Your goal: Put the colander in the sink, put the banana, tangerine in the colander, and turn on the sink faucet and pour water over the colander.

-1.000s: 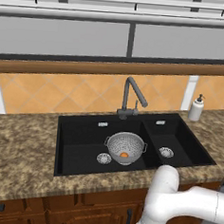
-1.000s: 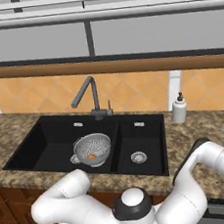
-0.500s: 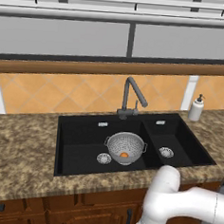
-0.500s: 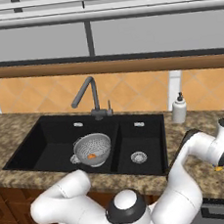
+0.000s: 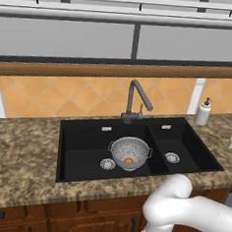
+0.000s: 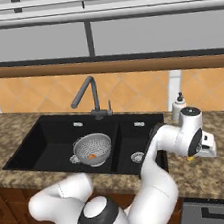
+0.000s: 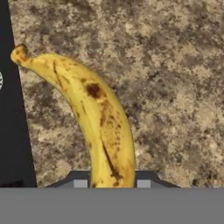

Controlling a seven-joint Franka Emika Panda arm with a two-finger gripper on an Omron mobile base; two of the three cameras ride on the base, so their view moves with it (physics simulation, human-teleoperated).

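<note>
The yellow banana (image 7: 100,118) lies lengthwise over the speckled granite counter in the hand view. Its lower end sits between my gripper's (image 7: 111,183) two fingertips, which are shut on it. In the right base view my gripper (image 6: 203,149) hangs over the counter right of the sink, a bit of banana (image 6: 189,158) showing under it. The silver colander (image 5: 130,151) stands in the large basin of the black sink (image 5: 86,145) with the orange tangerine (image 5: 128,160) inside. The dark sink faucet (image 5: 137,97) rises behind the basins, and no water is visible.
A white soap bottle (image 5: 203,112) stands on the counter behind the small basin, close to my arm in the right base view. The sink's black edge (image 7: 13,131) runs along the left of the hand view. Brown cabinets lie below the counter.
The fingers have closed on the banana. In the right base view my hand has shifted left, toward the sink. Colander and tangerine have not moved.
</note>
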